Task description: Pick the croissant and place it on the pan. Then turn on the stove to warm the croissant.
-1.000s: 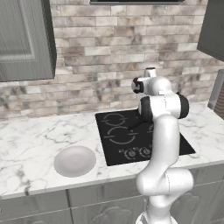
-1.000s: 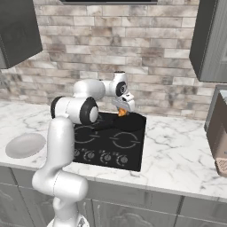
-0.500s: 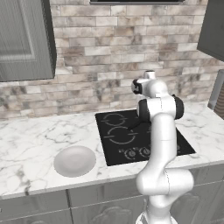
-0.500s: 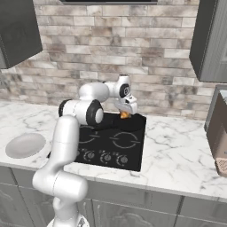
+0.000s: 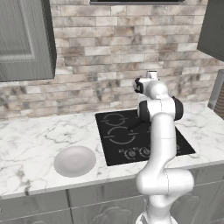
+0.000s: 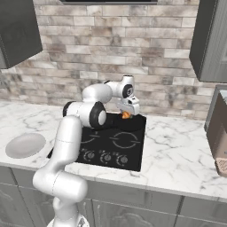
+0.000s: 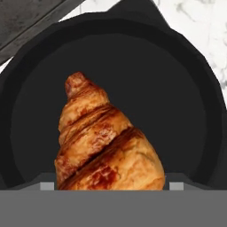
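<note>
Arm reaching over the stove's [image 6: 116, 141] back right corner; gripper [image 6: 127, 114] pointing down, fingers clamping the croissant [image 7: 104, 144] above the pan [image 7: 186, 102].

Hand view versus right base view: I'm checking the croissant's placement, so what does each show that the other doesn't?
The hand view alone shows the pan's dark round interior directly behind the croissant, whose brown ridges are clear. The right base view alone shows the stove with its knobs, the grey plate on the marble counter, and the end effector over the stove's back edge. Both show the croissant at the end effector.
</note>
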